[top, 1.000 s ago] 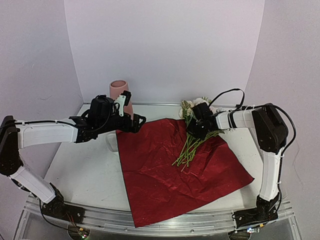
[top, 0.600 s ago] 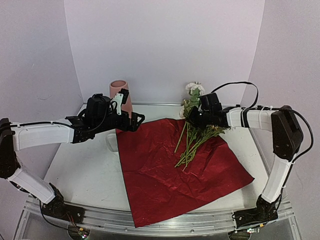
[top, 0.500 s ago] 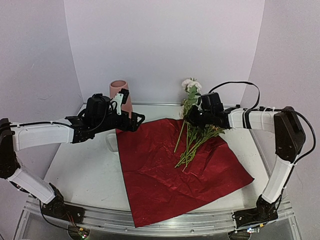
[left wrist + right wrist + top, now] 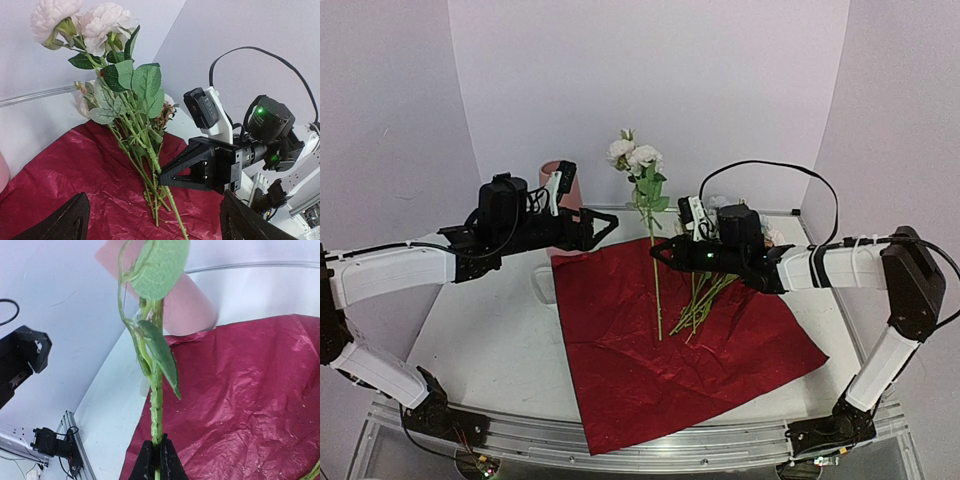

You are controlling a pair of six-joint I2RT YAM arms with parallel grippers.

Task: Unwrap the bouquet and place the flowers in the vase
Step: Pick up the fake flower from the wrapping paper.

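A second ago the right gripper point(image 4: 657, 249) sat low over the bunch at the far right edge of the dark red crinkled wrapping paper point(image 4: 650, 385), and every stem lay flat. It is now further left and higher, with its arm stretched out. Its jaws are pinched shut on the thin green stalk of a white, green-leaved artificial rose sprig point(image 4: 647, 198), which it has raised off the sheet. The left gripper point(image 4: 601, 232) has risen and drawn back slightly left. Its fingers are spread wide with nothing between them.

The remaining flowers point(image 4: 706, 294) lie on the paper beneath the right arm. Their green stems fan toward the near left, and their blooms are mostly hidden behind the gripper body. The paper is spread flat across the white table point(image 4: 490, 335).

The tall matte salmon-pink vase point(image 4: 570, 178) stands upright at the far left, just beyond the paper's far left corner. The left gripper and its wrist camera cover its lower part from above. That gripper sits between the vase and the raised sprig.

The rose sprig stands nearly vertical, with its blooms up and its cut end down over the middle of the paper. Its top leans slightly left. The grip is below the leaves, about halfway along the stalk. I cannot tell whether the cut end touches the paper.
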